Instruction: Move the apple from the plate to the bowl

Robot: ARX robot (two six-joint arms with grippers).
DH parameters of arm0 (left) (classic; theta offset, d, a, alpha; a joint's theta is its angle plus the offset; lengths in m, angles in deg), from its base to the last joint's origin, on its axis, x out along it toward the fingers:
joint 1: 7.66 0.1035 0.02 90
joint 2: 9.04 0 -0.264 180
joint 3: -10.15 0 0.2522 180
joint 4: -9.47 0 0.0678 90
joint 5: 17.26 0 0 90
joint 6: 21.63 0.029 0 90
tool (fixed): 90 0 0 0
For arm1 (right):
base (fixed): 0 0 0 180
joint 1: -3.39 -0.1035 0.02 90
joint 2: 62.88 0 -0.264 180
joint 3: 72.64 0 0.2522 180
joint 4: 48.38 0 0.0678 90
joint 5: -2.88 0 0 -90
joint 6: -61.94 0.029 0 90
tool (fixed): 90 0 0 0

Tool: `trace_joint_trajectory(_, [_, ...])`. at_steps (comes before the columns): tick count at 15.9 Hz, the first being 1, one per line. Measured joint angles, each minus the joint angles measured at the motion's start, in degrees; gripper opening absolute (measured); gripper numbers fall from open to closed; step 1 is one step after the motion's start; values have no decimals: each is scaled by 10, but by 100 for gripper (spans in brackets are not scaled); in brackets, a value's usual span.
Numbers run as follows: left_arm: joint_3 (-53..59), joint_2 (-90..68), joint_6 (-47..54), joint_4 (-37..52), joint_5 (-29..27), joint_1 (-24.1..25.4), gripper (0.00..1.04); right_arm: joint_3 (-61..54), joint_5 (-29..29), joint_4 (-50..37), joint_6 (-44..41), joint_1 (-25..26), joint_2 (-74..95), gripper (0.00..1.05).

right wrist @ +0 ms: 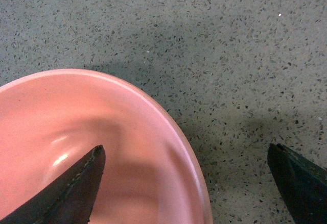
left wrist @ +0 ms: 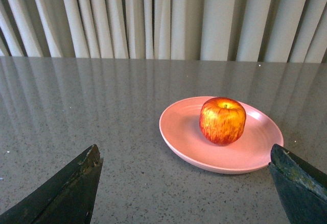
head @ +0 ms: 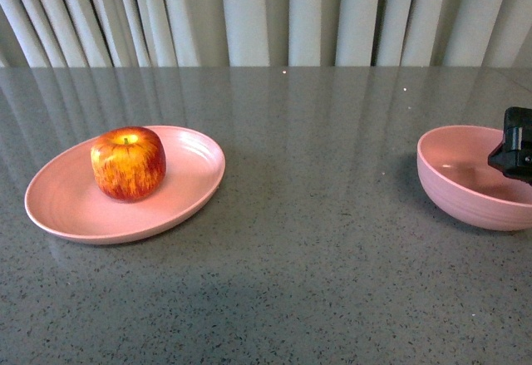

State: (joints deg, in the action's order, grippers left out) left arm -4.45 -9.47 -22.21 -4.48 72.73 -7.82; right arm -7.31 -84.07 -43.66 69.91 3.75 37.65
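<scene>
— Where's the apple (head: pixel 128 164)?
— Upright on the plate (head: pixel 58 203), well apart from the bowl (head: pixel 465 194). The left pincer (left wrist: pixel 185 152) gapes toward it, likely lining up a grasp; the right pincer (right wrist: pixel 185 149), also spread, hovers over the bowl's rim.

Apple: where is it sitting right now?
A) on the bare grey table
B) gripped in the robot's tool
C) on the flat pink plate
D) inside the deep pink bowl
C: the apple rests upright on the plate, stem up, while the bowl stands far off to the right with no apple in it.
</scene>
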Motion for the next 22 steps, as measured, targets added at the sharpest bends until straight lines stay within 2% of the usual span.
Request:
trace_joint_trajectory(1, [0, 0, 0, 0, 0, 0, 98, 0, 3, 0, 7, 0, 1, 84])
trace_joint_trajectory(3, [0, 0, 0, 0, 0, 0, 98, 0, 10, -1, 20, 0, 2, 59])
trace_joint_trajectory(6, [0, 0, 0, 0, 0, 0, 98, 0, 15, 1, 29, 0, 2, 33])
trace_joint_trajectory(8, [0, 0, 0, 0, 0, 0, 98, 0, 24, 14, 34, 1, -17, 4])
trace_joint_trajectory(11, [0, 0, 0, 0, 0, 0, 98, 9, 32, 42, 45, -21, -85, 3])
trace_joint_trajectory(14, [0, 0, 0, 0, 0, 0, 98, 46, 23, 53, 55, -96, -103, 3])
trace_joint_trajectory(18, [0, 0, 0, 0, 0, 0, 98, 90, -7, 57, 71, -191, -45, 3])
trace_joint_trajectory(22, [0, 0, 0, 0, 0, 0, 98, 123, -29, 64, 78, -229, 25, 3])
